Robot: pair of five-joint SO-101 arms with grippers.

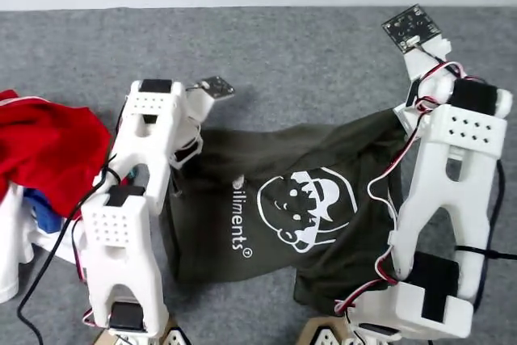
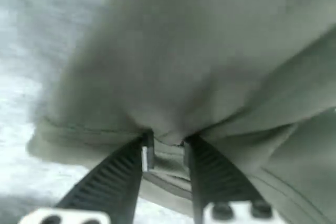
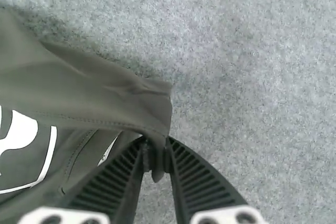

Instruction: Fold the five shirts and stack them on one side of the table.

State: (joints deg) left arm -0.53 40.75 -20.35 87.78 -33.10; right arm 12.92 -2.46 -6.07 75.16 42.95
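Observation:
A dark olive shirt (image 1: 299, 199) with a white print lies stretched across the grey table between the two arms. My left gripper (image 2: 164, 148) is shut on a bunched edge of the olive shirt (image 2: 199, 77), at its left far corner in the high view under the left arm (image 1: 141, 167). My right gripper (image 3: 156, 153) is shut on the hem corner of the olive shirt (image 3: 79, 98), at its right far corner under the right arm (image 1: 448, 191). A red shirt (image 1: 44, 147) lies heaped on white and blue clothes (image 1: 28, 216) at the table's left edge.
Grey carpet-like table cover (image 1: 307, 62) spreads bare beyond the shirt toward the far edge. The clothes pile takes up the left side. Both arm bases stand at the near edge, with cables (image 1: 48, 280) trailing by the left one.

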